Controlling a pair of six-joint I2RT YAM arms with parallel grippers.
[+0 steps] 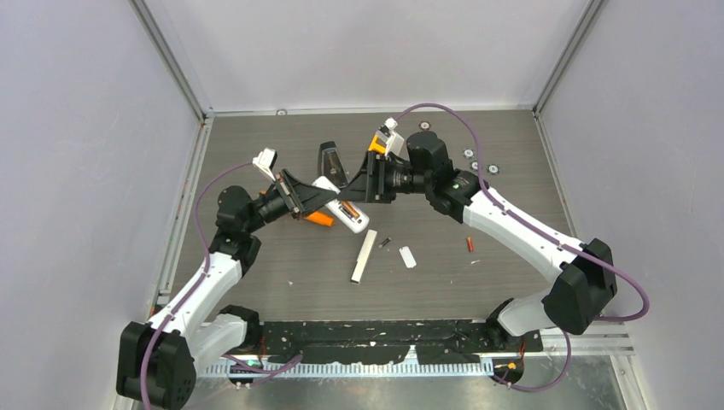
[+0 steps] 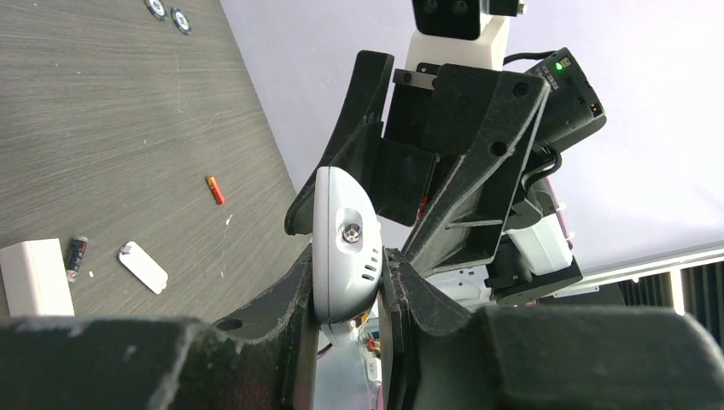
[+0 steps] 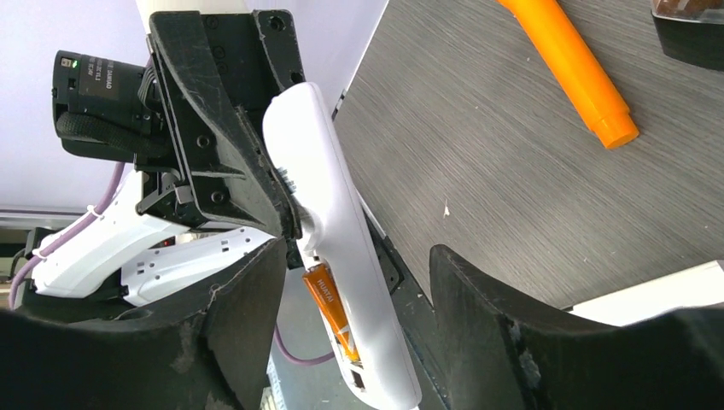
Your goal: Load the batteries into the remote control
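Above the middle of the surface (image 1: 282, 256), the left claw (image 2: 346, 284) is clamping the white remote (image 3: 316, 171) by one end, presenting its open bay to the right claw (image 3: 354, 265), whose jaws are standing apart around it. The orange battery (image 3: 331, 314) is sitting in that bay; the red battery (image 1: 470, 244) and dark grey battery (image 1: 384, 243) are lying on the surface.

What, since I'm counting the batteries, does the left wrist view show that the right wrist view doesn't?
Only the left wrist view: the red battery and the dark battery lying loose on the table, plus a small white cover. Only the right wrist view: the orange battery seated in the white remote, and an orange stick on the table. Both: that remote clamped in the left claw.
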